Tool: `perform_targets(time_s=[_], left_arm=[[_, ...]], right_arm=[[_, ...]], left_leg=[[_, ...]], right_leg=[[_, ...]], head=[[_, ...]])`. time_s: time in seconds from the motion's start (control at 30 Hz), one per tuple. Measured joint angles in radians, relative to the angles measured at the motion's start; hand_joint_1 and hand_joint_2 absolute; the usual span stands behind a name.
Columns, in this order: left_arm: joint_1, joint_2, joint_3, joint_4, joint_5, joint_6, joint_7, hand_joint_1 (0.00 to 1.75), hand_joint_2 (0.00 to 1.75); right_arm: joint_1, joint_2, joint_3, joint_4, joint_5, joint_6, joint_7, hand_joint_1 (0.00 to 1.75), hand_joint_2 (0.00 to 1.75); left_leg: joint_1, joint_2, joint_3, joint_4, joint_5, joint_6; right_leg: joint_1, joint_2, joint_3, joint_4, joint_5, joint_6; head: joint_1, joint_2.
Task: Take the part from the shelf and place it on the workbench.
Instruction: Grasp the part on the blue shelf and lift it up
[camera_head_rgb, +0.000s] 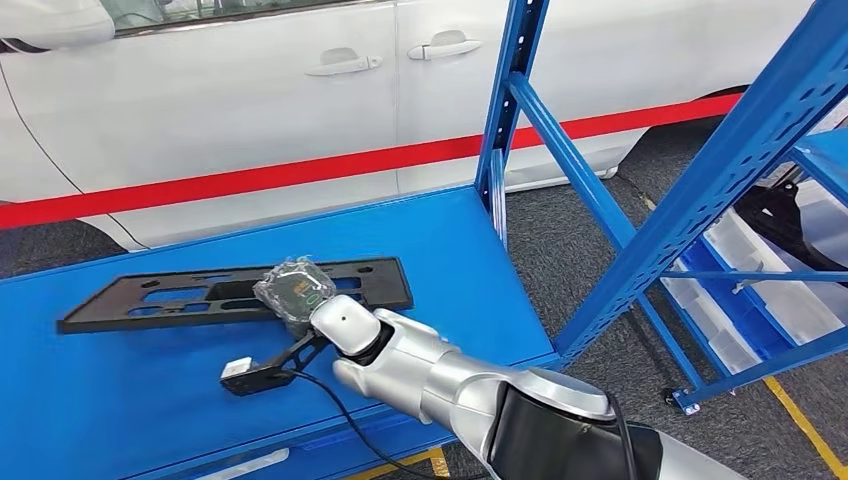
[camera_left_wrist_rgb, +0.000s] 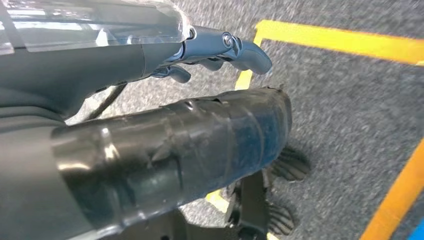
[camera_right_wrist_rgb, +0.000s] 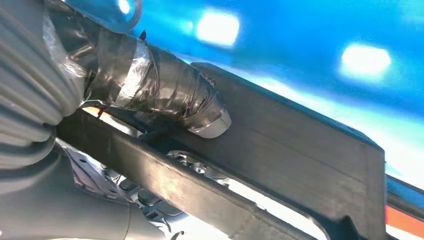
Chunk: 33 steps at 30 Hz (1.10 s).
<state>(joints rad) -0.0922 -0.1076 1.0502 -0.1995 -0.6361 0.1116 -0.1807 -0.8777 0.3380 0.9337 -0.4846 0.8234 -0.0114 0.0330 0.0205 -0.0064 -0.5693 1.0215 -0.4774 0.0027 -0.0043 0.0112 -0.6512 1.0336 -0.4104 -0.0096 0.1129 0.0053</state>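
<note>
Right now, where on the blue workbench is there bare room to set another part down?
Bare blue surface lies left of the small black camera, in front of the black part, and behind the part up to the shelf post. It is crowded where the right hand grips the part.

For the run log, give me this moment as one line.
part: held above workbench | right hand: gripping part, thumb underneath | left hand: hanging over floor, holding nothing | phase: placing
</note>
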Motion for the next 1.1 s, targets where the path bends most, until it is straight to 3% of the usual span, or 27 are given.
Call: perform_targets(time_s=[0.17, 0.37, 0.7, 0.83, 1.1], left_arm=[[0.000, 0.029, 0.010, 0.000, -0.017, 0.015, -0.019, 0.00, 0.00], [0.001, 0.035, 0.006, 0.000, -0.059, 0.063, -0.093, 0.00, 0.00], [0.005, 0.007, -0.019, 0.000, -0.106, 0.037, -0.165, 0.00, 0.00], [0.003, 0.000, -0.021, 0.000, -0.105, 0.061, -0.208, 0.00, 1.75], [0.000, -0.003, -0.021, 0.000, -0.102, 0.060, -0.230, 0.00, 1.75]], right_arm=[[0.002, 0.009, 0.051, -0.045, -0.133, -0.104, -0.002, 1.75, 1.75], [0.007, -0.004, 0.060, -0.037, -0.129, -0.166, -0.044, 1.75, 1.75], [0.097, -0.128, 0.023, -0.117, -0.001, -0.203, -0.092, 1.75, 1.75], [0.122, -0.150, -0.029, -0.146, 0.044, -0.197, -0.096, 1.75, 1.75], [0.144, -0.165, -0.074, -0.177, 0.072, -0.195, -0.103, 1.75, 1.75]], left_leg=[[0.000, -0.001, 0.000, 0.000, 0.000, 0.000], [0.000, -0.001, 0.000, 0.000, 0.000, 0.000], [-0.001, -0.001, 0.001, 0.000, -0.001, 0.000], [-0.001, -0.001, 0.002, 0.000, -0.002, 0.000], [-0.001, -0.001, 0.003, 0.000, -0.002, 0.000]], right_leg=[[0.000, 0.000, 0.000, 0.001, -0.001, -0.001], [0.000, -0.001, 0.000, 0.001, -0.001, -0.001], [-0.001, -0.001, 0.001, 0.000, -0.002, -0.001], [-0.001, -0.001, 0.002, 0.000, -0.002, 0.000], [-0.001, -0.001, 0.002, 0.000, -0.002, 0.000]], head=[[0.000, 0.000], [0.000, 0.000], [0.000, 0.000], [0.000, 0.000], [0.000, 0.000]])
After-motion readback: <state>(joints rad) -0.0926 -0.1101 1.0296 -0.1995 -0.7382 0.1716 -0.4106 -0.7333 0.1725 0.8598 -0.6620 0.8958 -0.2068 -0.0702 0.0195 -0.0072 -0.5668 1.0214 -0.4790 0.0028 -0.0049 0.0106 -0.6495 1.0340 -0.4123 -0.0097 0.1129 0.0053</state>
